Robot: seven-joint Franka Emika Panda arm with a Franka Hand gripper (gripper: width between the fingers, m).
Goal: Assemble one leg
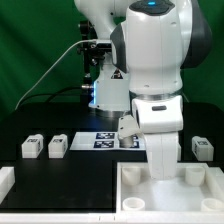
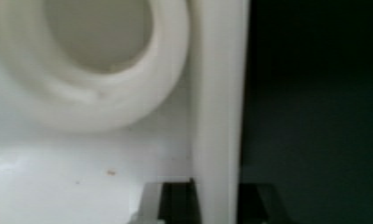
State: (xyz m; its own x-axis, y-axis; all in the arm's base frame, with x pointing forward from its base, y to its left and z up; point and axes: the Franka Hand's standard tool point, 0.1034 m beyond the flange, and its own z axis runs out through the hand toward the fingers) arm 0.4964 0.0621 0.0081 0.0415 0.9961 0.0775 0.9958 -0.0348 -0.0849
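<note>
The large white tray-like piece (image 1: 180, 190) lies at the front on the exterior view's right. My gripper (image 1: 160, 170) reaches straight down onto its rim. In the wrist view the two dark fingers (image 2: 174, 205) stand on either side of the tray's thin upright wall (image 2: 218, 100), with no gap showing, so my gripper (image 2: 220, 202) is shut on that wall. A round corner socket (image 2: 85, 50) lies just inside the wall. Two legs (image 1: 32, 147) (image 1: 57, 146) stand at the exterior view's left and one leg (image 1: 202, 148) at its right. All are apart from the gripper.
The marker board (image 1: 100, 140) lies flat behind the tray piece. A small tagged white piece (image 1: 127, 128) shows beside my wrist. A white part (image 1: 6, 181) sits at the front edge of the exterior view's left. The table is black.
</note>
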